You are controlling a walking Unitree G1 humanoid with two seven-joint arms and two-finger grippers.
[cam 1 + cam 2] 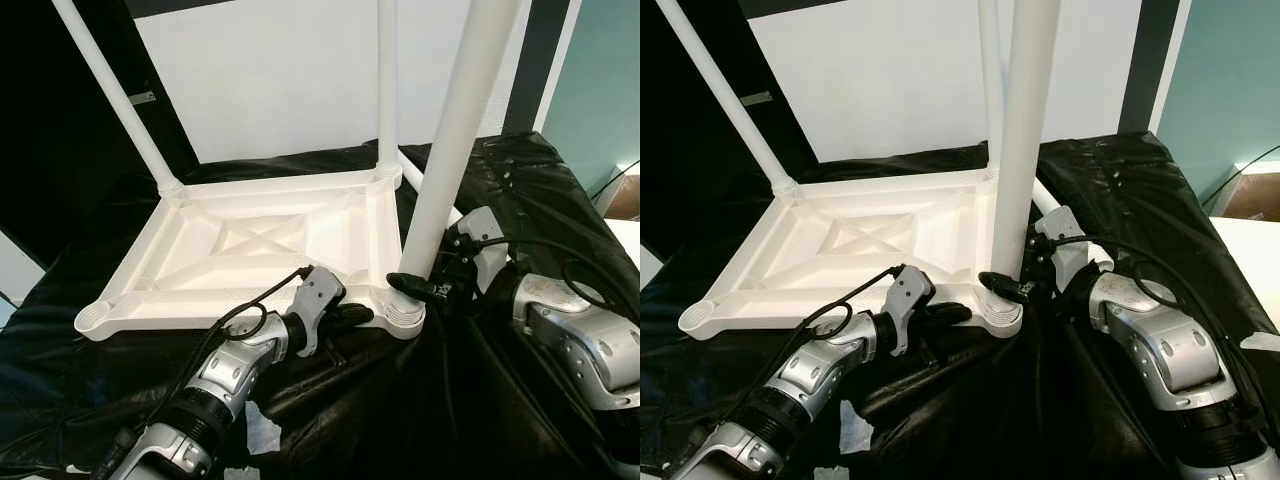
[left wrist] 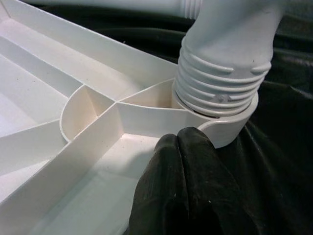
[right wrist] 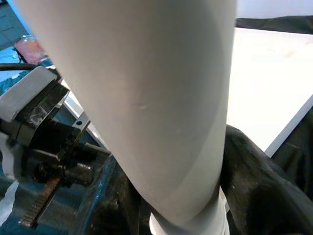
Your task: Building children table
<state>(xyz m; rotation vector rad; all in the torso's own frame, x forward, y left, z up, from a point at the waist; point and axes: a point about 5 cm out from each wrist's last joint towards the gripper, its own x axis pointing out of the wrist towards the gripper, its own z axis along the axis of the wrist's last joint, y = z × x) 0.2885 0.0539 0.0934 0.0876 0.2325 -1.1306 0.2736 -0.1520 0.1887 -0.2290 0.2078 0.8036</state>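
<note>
The right gripper (image 1: 415,288) pinches the white table leg (image 1: 450,140) just above its threaded end, which sits in the corner socket (image 2: 230,128) of the upturned tabletop (image 1: 250,250). The left gripper (image 1: 350,315), fingers pressed together, bears on the frame beside that socket. The leg probably needs holding upright while turned, with the top kept steady.

A crumpled black plastic sheet (image 1: 520,180) covers the work surface; behind it stands a white wall panel (image 1: 290,70).
</note>
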